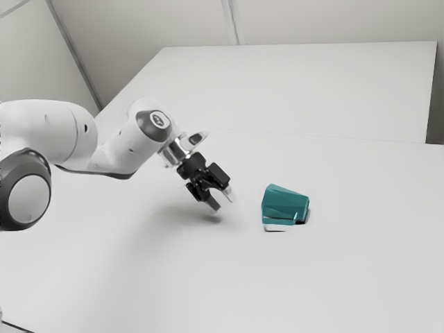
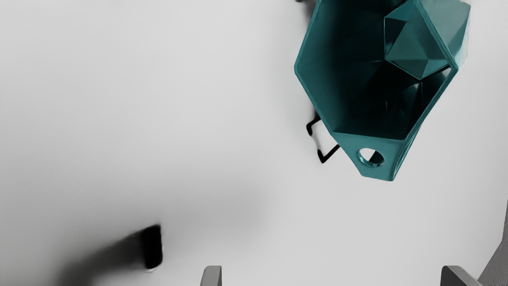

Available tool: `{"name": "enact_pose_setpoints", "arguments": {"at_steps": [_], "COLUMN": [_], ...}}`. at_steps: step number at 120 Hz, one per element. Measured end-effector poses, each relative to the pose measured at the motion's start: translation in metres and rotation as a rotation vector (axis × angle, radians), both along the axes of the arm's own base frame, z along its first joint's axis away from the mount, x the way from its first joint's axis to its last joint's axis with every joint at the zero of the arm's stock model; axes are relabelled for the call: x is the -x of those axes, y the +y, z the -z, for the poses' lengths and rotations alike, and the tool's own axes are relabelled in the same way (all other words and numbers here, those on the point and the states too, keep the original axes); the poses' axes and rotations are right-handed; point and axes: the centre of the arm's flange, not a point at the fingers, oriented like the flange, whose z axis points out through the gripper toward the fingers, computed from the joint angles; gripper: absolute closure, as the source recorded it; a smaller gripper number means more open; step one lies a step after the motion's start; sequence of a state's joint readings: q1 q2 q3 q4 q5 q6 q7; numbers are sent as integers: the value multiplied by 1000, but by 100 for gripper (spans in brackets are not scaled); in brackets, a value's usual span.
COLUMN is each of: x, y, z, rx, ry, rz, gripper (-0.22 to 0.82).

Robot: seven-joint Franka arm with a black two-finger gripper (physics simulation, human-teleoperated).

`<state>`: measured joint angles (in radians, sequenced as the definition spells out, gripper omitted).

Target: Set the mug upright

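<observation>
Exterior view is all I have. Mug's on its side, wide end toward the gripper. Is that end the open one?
Observer: Yes. The wrist view looks into the mug through that end, so the mouth faces the gripper.
Operator: Round rim?
Observer: No, the rim is angular, straight edges meeting at corners.
Operator: Anything sticking out beside it?
Observer: A flat tab next to the rim, with a round hole right through it.
</observation>
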<state>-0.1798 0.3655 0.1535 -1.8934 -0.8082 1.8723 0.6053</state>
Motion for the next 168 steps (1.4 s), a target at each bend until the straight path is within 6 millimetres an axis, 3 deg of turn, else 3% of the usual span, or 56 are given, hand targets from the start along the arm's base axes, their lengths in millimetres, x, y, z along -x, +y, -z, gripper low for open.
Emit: {"name": "enact_pose_setpoints", "arguments": {"at_steps": [14,62,96,107,120,135,156,168], "x": [-17,-41,-58,-59,-62,-65,-66,-67], "y": [-24,-79,-107,-111,-114,-119,-122,-125], "z": [-2,-7,7,20,21,14,13,9], "rx": [11,54,115,138,158,174,185,188], "ry": [-54,-160,-187,-173,-182,-201,-209,-218], "rz": [42,124,136,123,116,120,124,129], "gripper": [0,0,0,0,1,18,52,61]}}
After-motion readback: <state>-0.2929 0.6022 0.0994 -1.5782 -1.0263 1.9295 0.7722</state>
